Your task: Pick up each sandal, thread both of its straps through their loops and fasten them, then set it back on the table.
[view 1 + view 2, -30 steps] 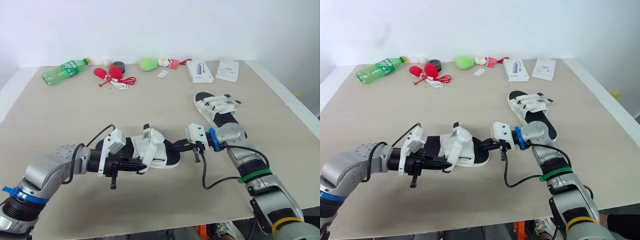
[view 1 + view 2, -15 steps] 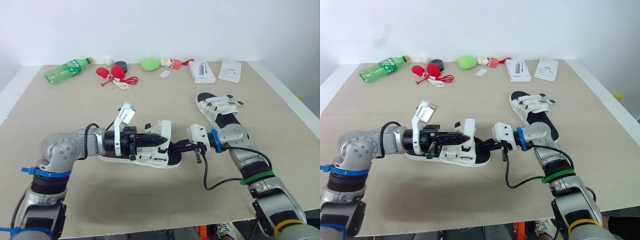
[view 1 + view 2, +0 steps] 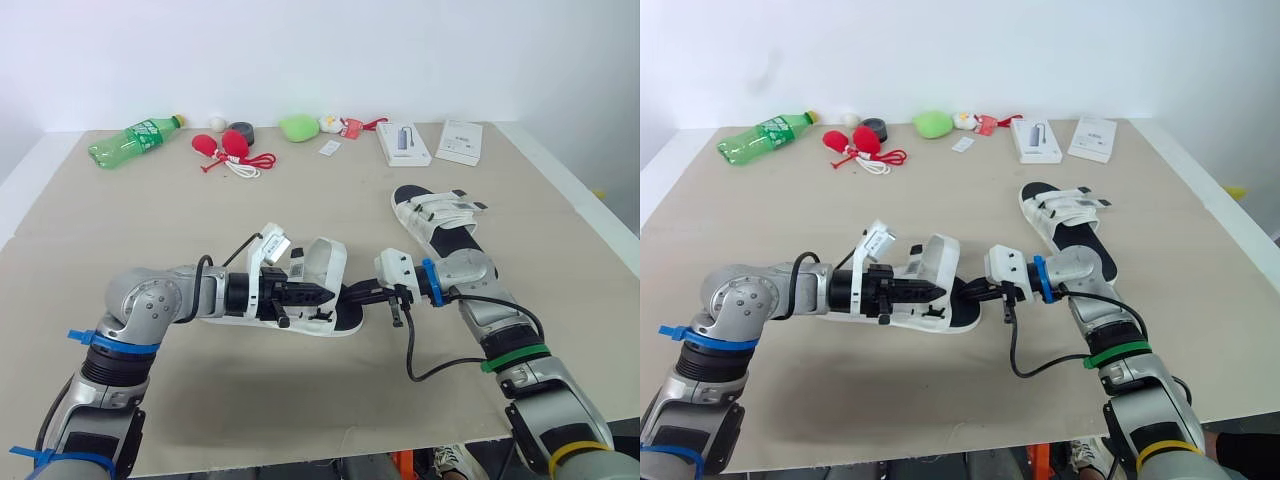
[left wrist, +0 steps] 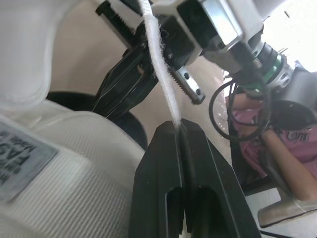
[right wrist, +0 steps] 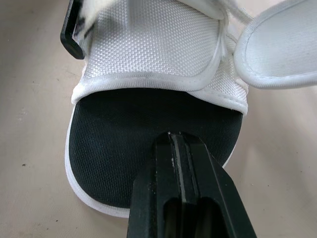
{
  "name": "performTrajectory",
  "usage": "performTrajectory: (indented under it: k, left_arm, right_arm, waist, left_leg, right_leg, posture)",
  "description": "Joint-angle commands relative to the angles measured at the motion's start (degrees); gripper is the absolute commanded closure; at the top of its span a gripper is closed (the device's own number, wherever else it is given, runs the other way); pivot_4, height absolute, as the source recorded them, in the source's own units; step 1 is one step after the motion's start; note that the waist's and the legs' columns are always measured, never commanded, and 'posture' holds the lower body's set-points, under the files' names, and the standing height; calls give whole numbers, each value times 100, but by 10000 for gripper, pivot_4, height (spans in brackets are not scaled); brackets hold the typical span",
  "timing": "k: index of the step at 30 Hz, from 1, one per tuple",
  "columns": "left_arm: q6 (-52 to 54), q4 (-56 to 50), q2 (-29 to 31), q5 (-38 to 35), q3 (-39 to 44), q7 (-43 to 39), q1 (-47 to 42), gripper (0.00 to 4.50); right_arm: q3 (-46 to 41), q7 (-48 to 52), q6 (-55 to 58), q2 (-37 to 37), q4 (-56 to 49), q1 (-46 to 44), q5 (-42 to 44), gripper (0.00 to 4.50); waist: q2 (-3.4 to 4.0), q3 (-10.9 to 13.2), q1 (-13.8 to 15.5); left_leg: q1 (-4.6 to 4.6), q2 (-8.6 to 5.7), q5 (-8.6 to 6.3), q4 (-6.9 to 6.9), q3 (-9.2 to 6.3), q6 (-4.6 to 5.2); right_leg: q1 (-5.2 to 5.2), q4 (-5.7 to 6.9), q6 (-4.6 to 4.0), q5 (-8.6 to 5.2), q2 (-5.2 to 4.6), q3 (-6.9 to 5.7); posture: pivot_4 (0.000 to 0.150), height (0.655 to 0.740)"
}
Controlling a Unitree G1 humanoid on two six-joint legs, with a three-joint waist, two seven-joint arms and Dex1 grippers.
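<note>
Table: tan top. All places below are given relative to the near sandal.

Near sandal: laid flat on the table, long axis running across the robot's front. Heel is toward the left arm, toe toward the right arm. Straps are not fastened; one white strap is stood up off the upper.

Second sandal: beyond the toe end and off to the right, well apart. Straps are laid flat across it, so it is judged already done.

Left gripper: set in from the heel side along the long axis, over the upper. It is clamped on the thin edge of the raised strap, as seen in the left wrist view.

Right gripper: at the toe end, pointed back along the same axis and facing the left one. Fingers are pressed together over the black insole. Whether the toe rim is pinched or only pressed cannot be told.

Judgement: threading is in hand on the near sandal, with fastening and set-down not yet done.
- Key relation: the strap is held by the left gripper, so the pull across the sandal's width falls to the left arm. The right gripper is nearer the toe and is better used as the hold-down.
- Risk: the sandal could be dragged along its axis if the toe hold is slack.
</note>
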Motion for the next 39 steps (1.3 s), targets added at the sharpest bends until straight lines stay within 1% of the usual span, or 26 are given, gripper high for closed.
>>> performTrajectory:
  k: [1,9,13,17,22,25,32,39]
  left_arm:
    - [73,-143,47,50,-31,-140,-31,44415]
    - [565,-157,47,-294,194,-146,-131,44415]
    - [525,-151,146,-54,106,-109,-64,44415]
    - [49,-131,279,507,-121,-159,2,44415]
    - [-394,-88,238,884,-226,-268,36,44415]
    - [-426,-171,214,812,-193,-412,63,44415]
    - [-479,-577,430,734,-345,-933,242,44415]
    - [-654,-534,601,1129,-682,-1132,325,44415]
  right_arm:
    - [160,9,105,-104,188,156,-269,45000]
    - [175,33,58,-101,265,116,-290,45000]
    - [186,43,38,-86,294,93,-293,45000]
    - [208,61,13,-64,329,68,-296,45000]
    - [229,75,-20,-45,389,32,-300,45000]
    - [232,81,-39,-46,407,28,-301,45000]
    - [225,78,-57,-64,411,54,-302,45000]
    - [216,67,-66,-79,408,67,-308,45000]
  waist:
    - [0,0,-1]
    - [0,0,-1]
    - [0,0,-2]
    - [0,0,-2]
    - [-1,-1,-2]
    - [-1,-1,-2]
    - [-1,-1,-3]
    - [-1,-1,-3]
  left_leg:
    - [0,0,0,0,0,0]
    - [0,0,0,0,-1,0]
    - [0,0,0,0,-1,0]
    - [1,0,0,0,-1,0]
    - [2,0,0,0,-1,-1]
    - [3,-1,0,0,-1,0]
    - [3,-1,-1,-3,-1,-2]
    - [4,-1,-1,-3,-1,-2]
  right_leg:
    - [0,0,0,0,0,0]
    - [0,0,0,0,0,0]
    - [0,0,0,0,0,0]
    - [0,0,0,0,0,0]
    - [0,0,-1,0,0,0]
    - [0,0,-2,1,-1,0]
    - [-1,0,-3,-1,-1,1]
    - [-3,0,-3,-2,-1,1]
  posture:
    - [1500,7400]
    - [1500,7400]
    - [1500,7400]
    - [1500,7400]
    - [1500,7400]
    - [1500,7400]
    - [1500,7400]
    - [1500,7400]
